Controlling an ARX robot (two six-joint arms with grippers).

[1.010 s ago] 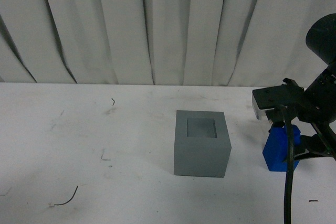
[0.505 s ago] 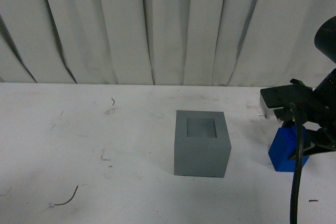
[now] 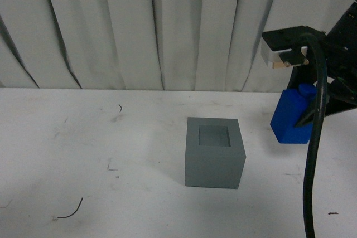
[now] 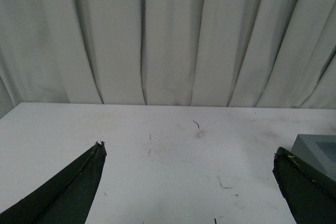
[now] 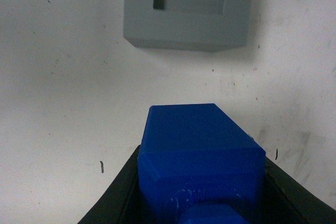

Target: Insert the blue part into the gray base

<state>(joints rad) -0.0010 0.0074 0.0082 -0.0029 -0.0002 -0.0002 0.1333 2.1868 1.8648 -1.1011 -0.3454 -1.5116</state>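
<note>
- Clearly the right gripper is clamped on the blue part, held clear of the table, off to the right of the gray base.
- It looks rigid, light and smooth-sided (possibly slippery); its flat side faces suit the grip.
- Meanwhile the left gripper gapes, empty.

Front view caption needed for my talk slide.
Right gripper holds the bright blue rectangular block right of the matte gray cube with its empty square recess.

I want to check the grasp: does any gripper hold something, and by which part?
The right gripper holds the blue part by two opposite sides near its knob end; the left gripper holds nothing.
</note>
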